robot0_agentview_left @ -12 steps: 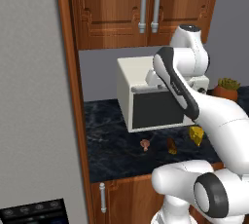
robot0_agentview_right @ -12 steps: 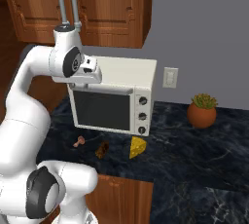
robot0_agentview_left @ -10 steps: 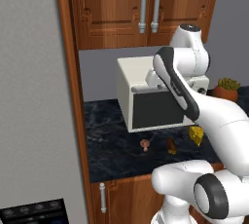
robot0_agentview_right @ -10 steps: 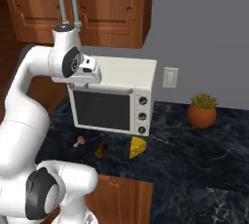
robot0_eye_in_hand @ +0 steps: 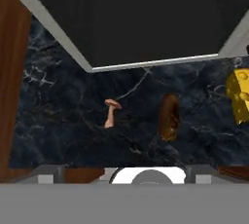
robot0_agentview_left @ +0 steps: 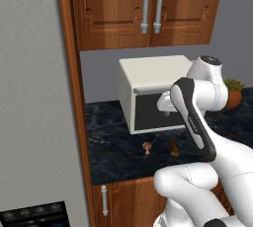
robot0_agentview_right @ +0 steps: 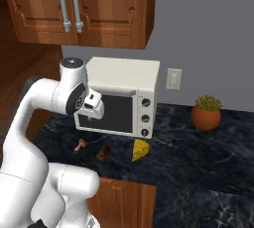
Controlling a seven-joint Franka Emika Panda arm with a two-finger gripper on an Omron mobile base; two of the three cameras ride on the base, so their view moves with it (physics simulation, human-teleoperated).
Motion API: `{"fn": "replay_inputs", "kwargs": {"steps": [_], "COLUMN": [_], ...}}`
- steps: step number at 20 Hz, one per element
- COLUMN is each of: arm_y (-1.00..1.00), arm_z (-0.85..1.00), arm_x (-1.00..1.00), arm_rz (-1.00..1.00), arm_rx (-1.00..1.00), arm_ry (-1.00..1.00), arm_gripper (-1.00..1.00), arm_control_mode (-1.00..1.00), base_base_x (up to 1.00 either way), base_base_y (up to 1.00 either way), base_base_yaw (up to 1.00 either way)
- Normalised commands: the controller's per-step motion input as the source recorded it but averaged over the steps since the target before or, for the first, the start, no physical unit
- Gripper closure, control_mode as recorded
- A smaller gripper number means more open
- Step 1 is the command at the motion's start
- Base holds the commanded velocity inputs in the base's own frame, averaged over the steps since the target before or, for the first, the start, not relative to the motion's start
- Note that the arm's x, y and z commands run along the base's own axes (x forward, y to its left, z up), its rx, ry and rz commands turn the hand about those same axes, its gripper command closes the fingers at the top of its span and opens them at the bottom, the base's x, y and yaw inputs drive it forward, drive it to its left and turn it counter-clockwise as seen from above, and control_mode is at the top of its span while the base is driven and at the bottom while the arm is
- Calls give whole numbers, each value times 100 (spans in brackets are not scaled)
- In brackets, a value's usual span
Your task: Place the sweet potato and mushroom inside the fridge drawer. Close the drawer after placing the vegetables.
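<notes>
Compared with half a second before, the hand had come down from the toaster oven's top edge to the level of its glass door. On the dark counter (robot0_agentview_right: 198, 147), below the hand (robot0_agentview_right: 92, 108), lay the sweet potato (robot0_eye_in_hand: 169, 117) and the mushroom (robot0_eye_in_hand: 111, 112), near each other but apart. The hand stood wide and empty. The sweet potato's long axis pointed from near to far, toward the oven. The mushroom was left of it.
</notes>
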Motion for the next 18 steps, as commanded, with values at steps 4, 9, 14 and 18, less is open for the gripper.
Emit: {"fn": "replay_inputs", "kwargs": {"steps": [4,9,14,18], "arm_y": [-59,-27,-10,-1], "arm_z": [-88,-69,-38,-31], "arm_x": [-2,1,12,23], "arm_rz": [-19,-5,-9,-1], "arm_rx": [23,2,0,-1], "arm_ry": [23,18,16,1], "arm_gripper": [-100,-100,-100,-100], "arm_control_mode": [-100,-100,-100,-100], "base_base_x": [0,0,0,0], "base_base_y": [0,0,0,0], "base_base_yaw": [0,0,0,0]}}
